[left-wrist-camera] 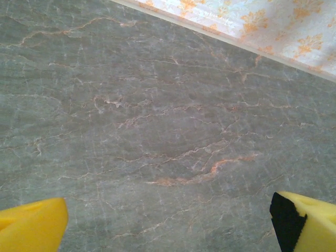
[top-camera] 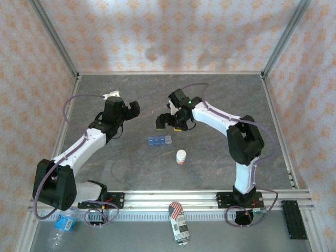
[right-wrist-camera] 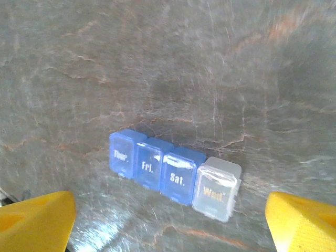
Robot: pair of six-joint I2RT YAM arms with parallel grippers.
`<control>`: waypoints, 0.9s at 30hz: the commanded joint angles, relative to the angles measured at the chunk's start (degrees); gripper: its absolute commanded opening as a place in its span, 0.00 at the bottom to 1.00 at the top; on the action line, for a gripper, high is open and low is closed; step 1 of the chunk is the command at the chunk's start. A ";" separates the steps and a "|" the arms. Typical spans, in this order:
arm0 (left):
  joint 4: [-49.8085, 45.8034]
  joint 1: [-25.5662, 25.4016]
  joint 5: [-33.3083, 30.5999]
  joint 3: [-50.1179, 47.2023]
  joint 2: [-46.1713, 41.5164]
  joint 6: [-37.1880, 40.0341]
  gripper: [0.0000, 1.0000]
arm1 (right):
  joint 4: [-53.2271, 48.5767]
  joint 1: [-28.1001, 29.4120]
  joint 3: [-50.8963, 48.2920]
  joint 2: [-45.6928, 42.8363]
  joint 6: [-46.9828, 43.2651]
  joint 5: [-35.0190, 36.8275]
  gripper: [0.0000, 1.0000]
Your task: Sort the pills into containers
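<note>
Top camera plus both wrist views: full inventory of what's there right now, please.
table: one, grey marbled
pill organiser: one strip, four compartments, three blue, one clear, mid-table
bottle: one, white with orange band, just near of the organiser
water bottle: one, clear with blue label, off the near edge, left
flag-patterned can: one, stars and stripes, off the near edge, centre
left gripper: one, yellow-tipped, open over bare table
right gripper: one, yellow-tipped, open above the organiser

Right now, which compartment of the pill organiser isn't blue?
The end compartment marked Wed., beside Sat.: clear plastic, while Thur., Fri. and Sat. are blue.
</note>
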 commanded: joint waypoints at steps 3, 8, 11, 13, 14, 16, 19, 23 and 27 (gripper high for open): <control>-3.38 -0.20 -4.05 2.04 -4.41 2.79 1.00 | -13.73 0.27 4.60 -2.67 -28.03 11.10 0.93; -4.80 0.11 -6.28 2.87 -5.80 4.41 1.00 | -15.73 0.57 6.90 0.01 -36.78 12.70 0.93; -6.38 0.84 -6.33 4.22 -5.32 4.73 1.00 | -17.21 2.57 8.74 2.25 -38.81 13.79 0.95; -6.60 1.49 -6.10 4.68 -4.97 4.62 1.00 | -17.94 4.54 9.85 4.03 -39.87 16.16 0.96; -6.62 1.92 -5.92 4.85 -4.84 4.52 1.00 | -18.25 5.60 10.42 5.11 -40.33 17.13 0.96; -6.65 2.68 -5.67 5.04 -4.63 4.17 1.00 | -18.74 7.17 11.31 7.10 -41.13 18.80 0.97; -6.83 4.38 -5.06 5.32 -4.49 3.49 1.00 | -19.33 9.03 12.51 10.00 -42.12 20.49 0.97; -6.41 6.90 -3.63 5.48 -4.40 2.32 1.00 | -20.04 10.55 14.45 13.10 -42.99 20.14 0.97; -6.26 7.85 -2.97 5.91 -3.91 2.03 1.00 | -19.94 11.69 16.04 15.32 -43.60 20.88 0.97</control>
